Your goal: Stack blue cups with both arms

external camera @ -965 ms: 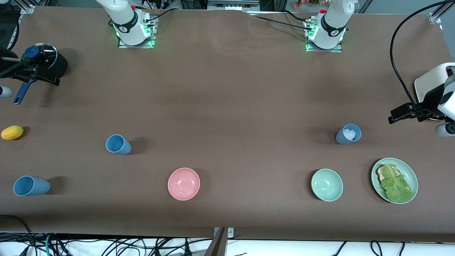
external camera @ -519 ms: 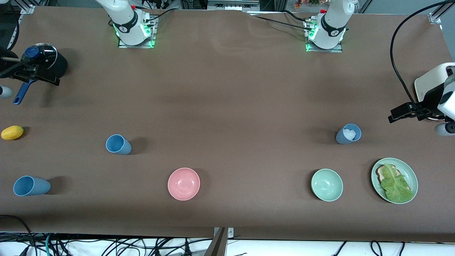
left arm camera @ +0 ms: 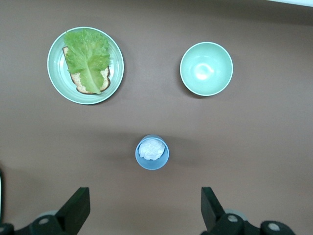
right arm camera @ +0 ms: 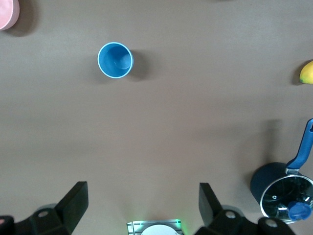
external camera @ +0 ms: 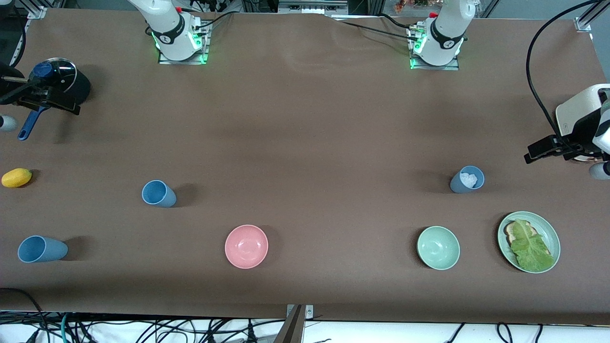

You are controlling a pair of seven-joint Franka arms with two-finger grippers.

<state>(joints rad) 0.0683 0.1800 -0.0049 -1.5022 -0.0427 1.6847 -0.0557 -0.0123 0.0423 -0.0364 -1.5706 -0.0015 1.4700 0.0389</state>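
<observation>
A bright blue cup (external camera: 158, 193) stands toward the right arm's end of the table and also shows in the right wrist view (right arm camera: 115, 60). Another blue cup (external camera: 40, 249) stands nearer the front camera, by the table's end. A duller grey-blue cup (external camera: 467, 179) holding something white stands toward the left arm's end and also shows in the left wrist view (left arm camera: 152, 152). My left gripper (left arm camera: 145, 213) is open and empty, high over the table beside this cup. My right gripper (right arm camera: 143, 205) is open and empty, high above the table near the right arm's base.
A pink bowl (external camera: 246, 246) and a pale green bowl (external camera: 438, 247) sit near the front edge. A green plate (external camera: 550, 233) with bread and lettuce is beside the green bowl. A black pot (external camera: 71, 83) with a blue handle and a yellow fruit (external camera: 16, 177) lie at the right arm's end.
The left arm's hand has shifted slightly outward, toward the table's end. The cups, the bowls and the right arm have not moved.
</observation>
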